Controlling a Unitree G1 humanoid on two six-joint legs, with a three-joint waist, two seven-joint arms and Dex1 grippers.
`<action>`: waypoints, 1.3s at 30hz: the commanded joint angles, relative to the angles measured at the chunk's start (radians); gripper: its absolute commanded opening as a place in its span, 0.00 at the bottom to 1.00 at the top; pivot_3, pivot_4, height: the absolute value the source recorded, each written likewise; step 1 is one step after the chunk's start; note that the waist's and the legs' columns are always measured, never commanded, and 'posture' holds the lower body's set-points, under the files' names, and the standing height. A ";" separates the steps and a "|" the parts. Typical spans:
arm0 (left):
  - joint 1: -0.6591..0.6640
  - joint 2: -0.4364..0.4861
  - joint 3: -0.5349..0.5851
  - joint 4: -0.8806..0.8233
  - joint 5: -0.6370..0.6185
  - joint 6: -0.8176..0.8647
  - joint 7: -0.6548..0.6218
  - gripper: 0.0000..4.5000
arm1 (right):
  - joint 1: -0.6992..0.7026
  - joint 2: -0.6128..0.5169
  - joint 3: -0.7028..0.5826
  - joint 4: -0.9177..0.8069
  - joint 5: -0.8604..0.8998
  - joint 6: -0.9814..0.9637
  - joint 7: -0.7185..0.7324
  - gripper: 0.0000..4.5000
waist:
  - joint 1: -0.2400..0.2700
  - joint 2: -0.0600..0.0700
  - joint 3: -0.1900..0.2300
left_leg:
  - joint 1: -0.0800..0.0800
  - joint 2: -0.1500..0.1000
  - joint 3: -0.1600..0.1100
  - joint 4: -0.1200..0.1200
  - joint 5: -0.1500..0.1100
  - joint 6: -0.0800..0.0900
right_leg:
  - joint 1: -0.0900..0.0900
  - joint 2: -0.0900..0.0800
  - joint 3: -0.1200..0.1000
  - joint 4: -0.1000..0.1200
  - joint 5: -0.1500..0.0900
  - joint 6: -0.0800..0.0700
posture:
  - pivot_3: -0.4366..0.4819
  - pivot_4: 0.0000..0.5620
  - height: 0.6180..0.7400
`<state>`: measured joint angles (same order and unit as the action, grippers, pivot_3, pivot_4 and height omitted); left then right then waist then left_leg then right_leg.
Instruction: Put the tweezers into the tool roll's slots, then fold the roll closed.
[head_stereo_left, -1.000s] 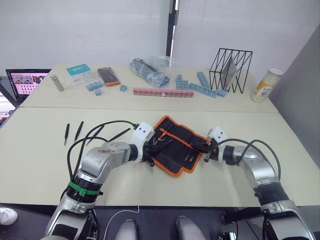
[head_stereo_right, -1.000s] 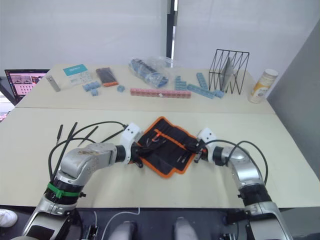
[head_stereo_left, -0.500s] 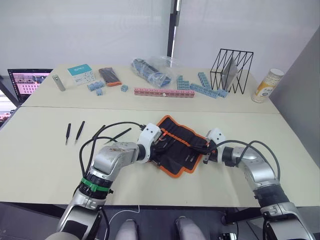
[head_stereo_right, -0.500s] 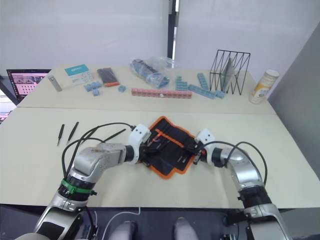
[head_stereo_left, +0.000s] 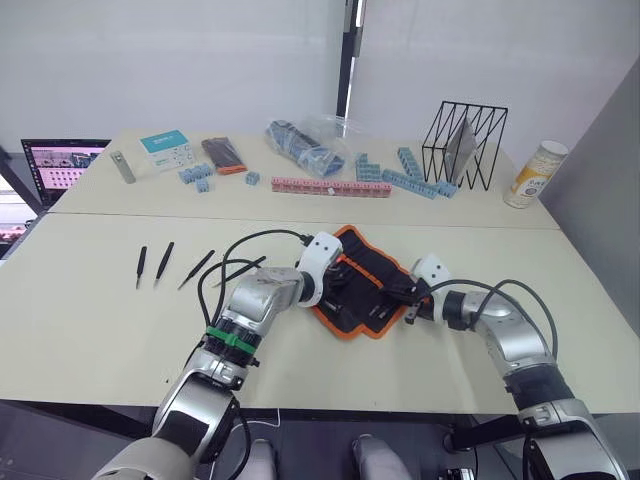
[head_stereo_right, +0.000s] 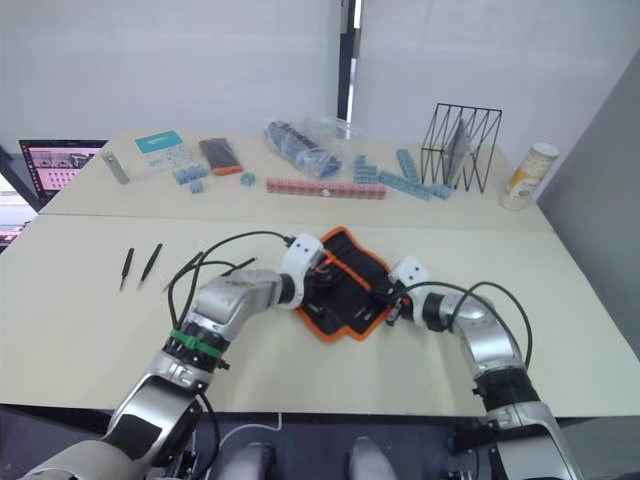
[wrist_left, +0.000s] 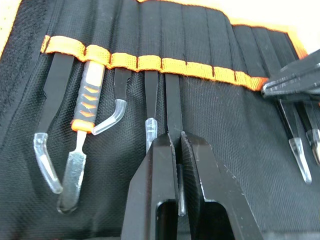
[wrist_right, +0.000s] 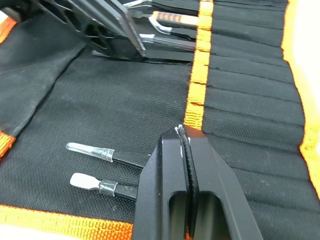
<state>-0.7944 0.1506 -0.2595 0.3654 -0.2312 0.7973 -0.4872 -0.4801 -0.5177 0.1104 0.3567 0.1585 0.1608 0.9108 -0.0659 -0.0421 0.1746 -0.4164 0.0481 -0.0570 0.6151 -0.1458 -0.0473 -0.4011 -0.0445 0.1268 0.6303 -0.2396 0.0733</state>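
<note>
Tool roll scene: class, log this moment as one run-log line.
left gripper: shut on slim black tweezer in slot | right gripper: shut, on black orange-trimmed fabric tool roll | four black tweezers loose on table

I had both arms reached inward; my left gripper (wrist_left: 178, 142) and right gripper (wrist_right: 185, 137) had their fingers pressed together.
</note>
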 joint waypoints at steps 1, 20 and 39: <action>-0.040 -0.016 -0.016 0.070 0.049 -0.092 -0.025 0.00 | 0.030 0.000 0.016 -0.007 -0.025 0.017 -0.004 0.01 | 0.002 0.000 0.000 | 0.000 0.000 0.000 0.000 0.000 0.000 | 0.000 0.000 0.000 -0.001 0.000 0.000 | 0.48 0.27 1.00; -0.200 0.007 -0.110 0.399 0.243 -0.430 -0.278 0.00 | 0.041 0.004 0.018 0.002 -0.034 0.030 -0.029 0.01 | 0.006 0.000 0.000 | 0.000 0.000 0.000 -0.001 0.000 0.000 | 0.001 0.000 0.000 -0.001 0.000 0.000 | 0.48 0.27 1.00; -0.303 -0.057 -0.075 0.548 0.348 -0.506 -0.274 0.00 | 0.066 0.009 0.023 -0.012 -0.032 0.039 -0.040 0.01 | 0.008 0.000 0.000 | -0.001 -0.001 0.000 -0.002 0.000 0.000 | 0.000 0.000 0.001 -0.001 0.000 0.001 | 0.48 0.27 1.00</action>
<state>-1.0746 0.0936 -0.3297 0.9515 0.0968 0.2721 -0.7637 -0.4423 -0.5096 0.1084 0.3038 0.1587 0.1778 0.8714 -0.0579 -0.0422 0.1746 -0.4178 0.0474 -0.0574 0.6132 -0.1459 -0.0475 -0.4017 -0.0446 0.1275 0.6290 -0.2392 0.0743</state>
